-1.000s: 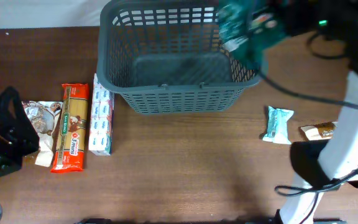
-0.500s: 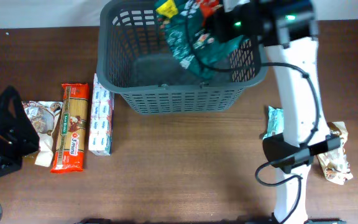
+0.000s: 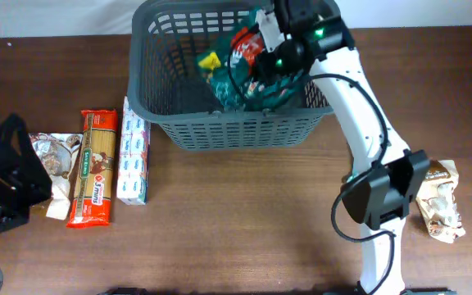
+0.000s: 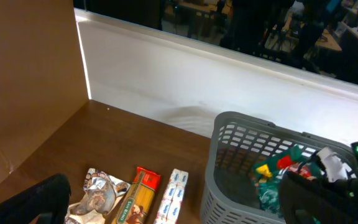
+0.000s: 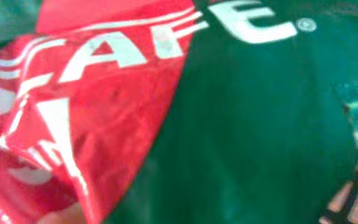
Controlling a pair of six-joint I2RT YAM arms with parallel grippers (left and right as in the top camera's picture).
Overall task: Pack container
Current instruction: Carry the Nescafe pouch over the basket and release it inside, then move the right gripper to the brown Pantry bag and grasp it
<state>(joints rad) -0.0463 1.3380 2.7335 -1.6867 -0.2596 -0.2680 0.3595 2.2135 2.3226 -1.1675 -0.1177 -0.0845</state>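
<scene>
The dark-grey slotted container (image 3: 228,131) stands at the back middle of the table; it also shows in the left wrist view (image 4: 229,180). My right gripper (image 3: 289,51) reaches into it from the right and is shut on a green and red packet (image 3: 248,88), which hangs low inside the container. That packet fills the right wrist view (image 5: 260,124) and hides the fingers. A yellow patch (image 3: 210,61) shows on it. My left gripper (image 3: 19,168) is open and empty at the far left, by a silver packet (image 3: 52,160).
A red pasta packet (image 3: 94,168) and a white-and-blue box (image 3: 133,160) lie left of the container. A beige packet (image 3: 439,201) lies at the right edge beside the right arm's base. A white wall (image 4: 166,81) runs behind the table.
My right gripper has swung left and down with the green and red packet, from above the container's right rim into the container. The left arm has not moved.
</scene>
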